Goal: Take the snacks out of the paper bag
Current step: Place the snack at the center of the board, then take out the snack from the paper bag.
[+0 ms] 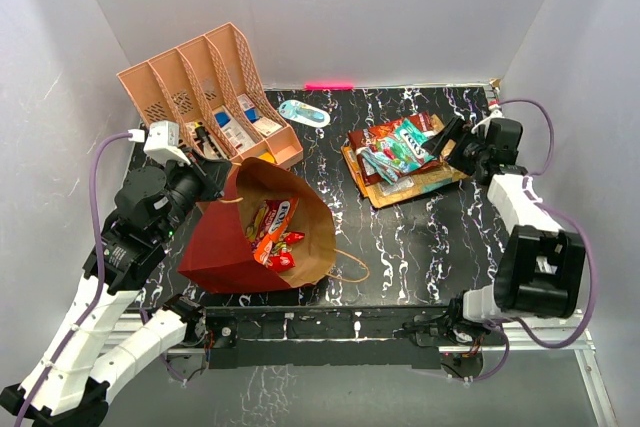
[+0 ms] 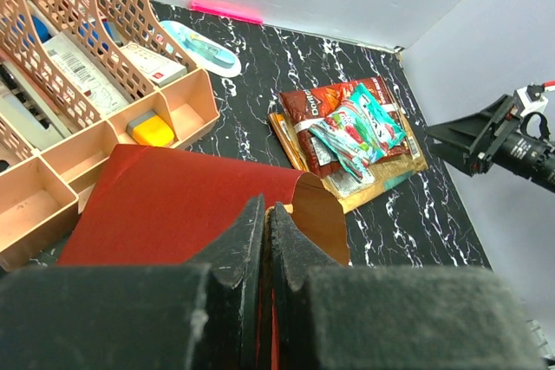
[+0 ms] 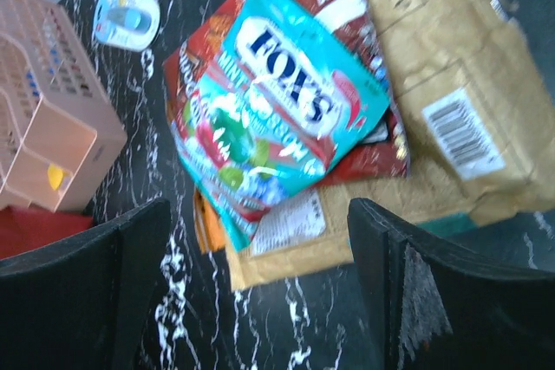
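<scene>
The dark-red paper bag (image 1: 225, 247) lies on its side with its mouth open toward the right, showing the brown inside. Orange and red snack packets (image 1: 272, 232) lie inside it. My left gripper (image 2: 267, 214) is shut on the bag's upper cord handle and holds the mouth up. A pile of snacks (image 1: 400, 157) lies at the back right: a teal packet (image 3: 277, 119) on top of dark red-brown, gold and orange ones. My right gripper (image 3: 260, 266) is open and empty, above the right edge of that pile.
A peach slotted organizer (image 1: 205, 97) with small boxes stands at the back left, close to the bag. A light-blue oval object (image 1: 303, 113) lies beside it. A tan cord handle (image 1: 350, 265) trails from the bag's mouth. White walls enclose the table.
</scene>
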